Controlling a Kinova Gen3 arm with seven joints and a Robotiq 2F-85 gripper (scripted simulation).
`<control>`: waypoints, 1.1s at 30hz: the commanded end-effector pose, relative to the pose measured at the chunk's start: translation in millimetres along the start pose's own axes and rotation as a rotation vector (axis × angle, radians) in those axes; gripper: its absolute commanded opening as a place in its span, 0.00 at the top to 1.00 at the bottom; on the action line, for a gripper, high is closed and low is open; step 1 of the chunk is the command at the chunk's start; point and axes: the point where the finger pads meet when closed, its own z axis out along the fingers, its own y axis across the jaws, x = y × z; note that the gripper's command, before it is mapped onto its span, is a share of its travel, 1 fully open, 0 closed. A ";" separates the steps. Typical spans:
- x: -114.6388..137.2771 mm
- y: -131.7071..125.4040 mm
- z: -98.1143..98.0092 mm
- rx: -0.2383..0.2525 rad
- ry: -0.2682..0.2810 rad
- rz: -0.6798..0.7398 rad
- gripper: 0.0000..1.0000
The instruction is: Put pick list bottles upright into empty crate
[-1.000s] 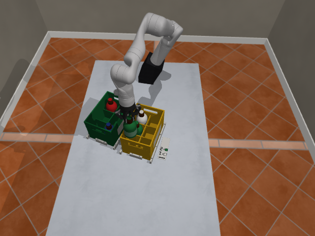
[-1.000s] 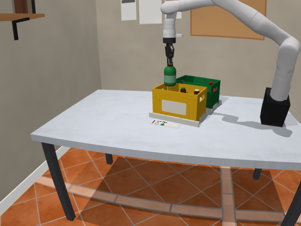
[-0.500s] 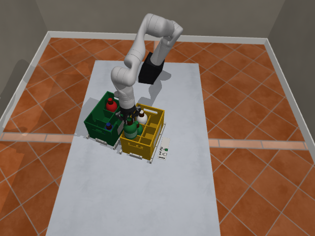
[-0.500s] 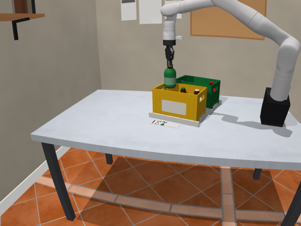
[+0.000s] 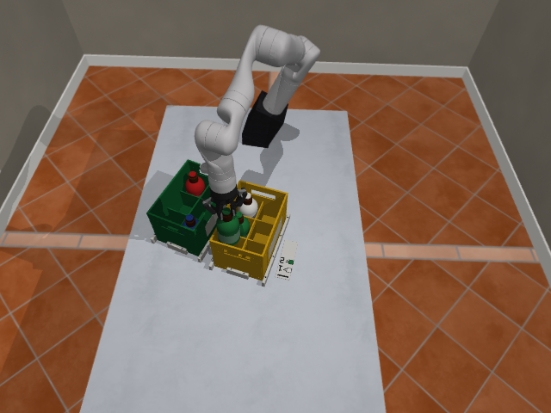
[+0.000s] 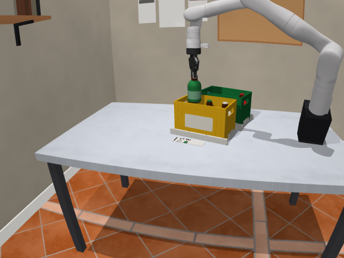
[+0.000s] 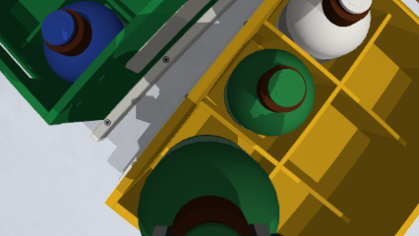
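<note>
The hand [image 5: 225, 212] [image 6: 194, 76] [image 7: 210, 231] is clamped on the neck of a green bottle [image 5: 228, 230] [image 6: 194, 91] [image 7: 209, 182], upright above a corner compartment of the yellow crate [image 5: 238, 262] [image 6: 222, 122] [image 7: 112, 202]. Further, the pick list [image 5: 291, 249] [image 6: 198, 143] lies beside this crate, away from the counter's [image 5: 249, 337] [image 6: 116, 155] edges.

- The green bottle [image 5: 228, 229] [image 6: 194, 93] [image 7: 209, 172] in the fingers came down, a little in each half second, staying upright over the corner compartment of the yellow crate [image 5: 238, 264] [image 6: 179, 117] [image 7: 196, 100].
- In the exterior view, the gap between the bottle's lower edge and the crate's near top rim narrowed to a thin one.
- The gripper [image 5: 227, 214] [image 6: 194, 76] [image 7: 211, 230] sank along with the bottle, its fingers closed on the neck.
- The arm's white wrist section [image 5: 221, 173] [image 6: 193, 38] dropped slightly too.
- In the top view, the bottle shifted slightly down the picture.
</note>
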 end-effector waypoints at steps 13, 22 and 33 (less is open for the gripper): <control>-0.5 -0.6 10.4 0.002 -0.002 0.000 0.90; -0.5 -0.6 19.4 0.002 -0.002 0.000 0.90; -0.5 -0.6 28.4 0.002 -0.002 0.000 0.90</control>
